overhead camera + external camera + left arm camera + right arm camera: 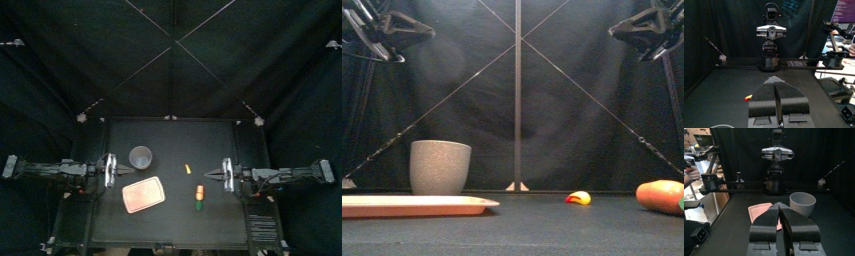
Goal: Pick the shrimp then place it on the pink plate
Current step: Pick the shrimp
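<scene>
Flanking the pink tray, left gripper and right gripper hang clenched, empty; beside it one shrimp, one carrot, one grey cup.

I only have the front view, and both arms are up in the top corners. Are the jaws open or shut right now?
Observer: Both shut. In the wrist views the left gripper and the right gripper each show their jaw tips meeting.
Operator: Which lies nearer the front, the shrimp or the orange toy?
Observer: The orange toy. In the top view the shrimp lies farther back, apart from it.
Operator: And the pink tray against the grey cup?
Observer: The pink tray lies nearer the front, with the grey cup behind it, not touching.
</scene>
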### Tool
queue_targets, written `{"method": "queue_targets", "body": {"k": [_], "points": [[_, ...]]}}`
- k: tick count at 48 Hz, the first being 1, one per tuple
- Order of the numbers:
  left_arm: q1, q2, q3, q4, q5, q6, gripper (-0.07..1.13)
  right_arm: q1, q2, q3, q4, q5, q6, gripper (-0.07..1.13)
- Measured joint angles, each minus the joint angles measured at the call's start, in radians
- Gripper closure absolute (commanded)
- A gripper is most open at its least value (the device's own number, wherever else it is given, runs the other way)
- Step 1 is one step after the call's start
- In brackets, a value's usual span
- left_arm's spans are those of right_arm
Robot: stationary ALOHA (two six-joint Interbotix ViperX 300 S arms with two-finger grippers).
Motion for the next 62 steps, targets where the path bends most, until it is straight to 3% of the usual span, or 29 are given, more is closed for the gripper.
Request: {"method": "queue_targets", "body": {"k": [22, 28, 37, 42, 50, 62], "points": [[0.035, 0.012, -0.037, 0.0, 0.094, 0.005, 1.07, -0.109, 0.279, -0.075, 0.252, -0.012, 0.048, 0.92], [0.075, 0.012, -0.038, 0.0, 0.098, 0.0, 1.07, -0.15, 0.357, -0.117, 0.331, 0.012, 0.046, 0.77], [0.081, 0.012, -0.038, -0.002, 0.098, 0.0, 1.07, -0.204, 0.457, -0.158, 0.385, 0.087, 0.049, 0.36], [0.081, 0.012, -0.037, 0.0, 0.097, 0.0, 1.07, -0.224, 0.506, -0.176, 0.422, 0.121, 0.048, 0.21], [0.081, 0.012, -0.037, -0.002, 0.098, 0.0, 1.07, -0.259, 0.577, -0.207, 0.503, 0.192, 0.051, 0.17], [0.081, 0.014, -0.034, -0.002, 0.098, 0.0, 1.07, -0.331, 0.709, -0.261, 0.692, 0.425, 0.052, 0.17]]}}
